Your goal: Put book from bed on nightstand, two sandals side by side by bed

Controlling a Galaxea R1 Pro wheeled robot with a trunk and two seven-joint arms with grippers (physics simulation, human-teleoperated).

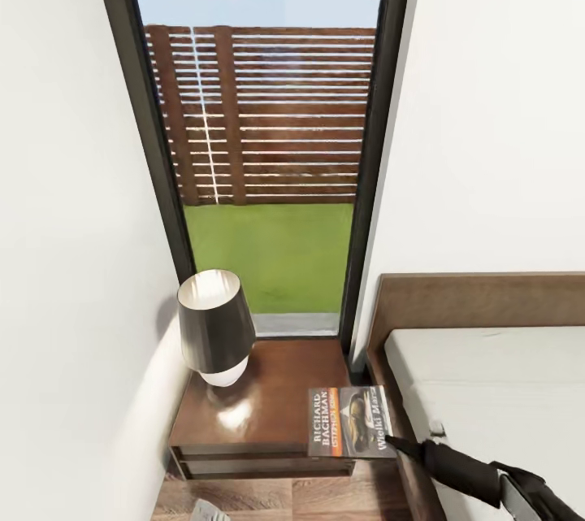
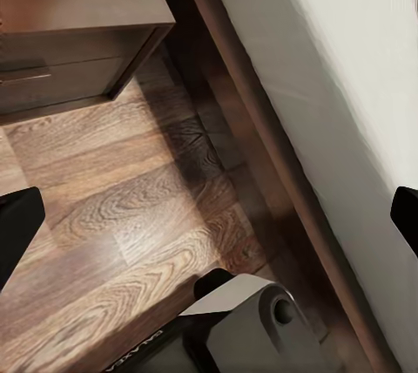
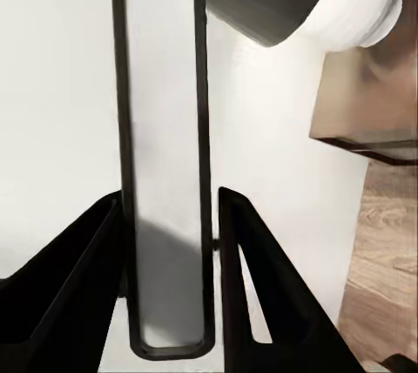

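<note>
- The bedroom corner has white walls and a tall dark-framed window (image 1: 268, 139); through the glass show a slatted brown fence (image 1: 268, 115), green grass and blue sky.
- The floor (image 2: 122, 233) is warm wood plank, seen in the left wrist view running between the cabinet and the bed frame.
- The nightstand (image 1: 260, 415) stands below the window, just beside the bed's head end; its glossy dark brown top reflects light, and its drawer fronts are closed, so their contents cannot be seen.
- A lamp (image 1: 213, 326) with a dark tapered shade and a white rounded base stands on the nightstand's rear left part.
- The book (image 1: 350, 422) is held in the air by the right gripper at the nightstand's front right corner, cover up, with white title lettering, an orange band and a picture; its right edge points toward the bed.
- The bed (image 1: 487, 391) fills the lower right: pale grey mattress, dark brown frame and flat headboard.
- The right gripper (image 1: 396, 445) reaches in from the lower right, its dark tip at the book's near right corner; in the right wrist view its two black fingers (image 3: 78, 286) stand apart with the book clamped between them.
- The left gripper (image 2: 209, 225) hangs over the floor beside the bed frame, fingers spread wide and empty.
</note>
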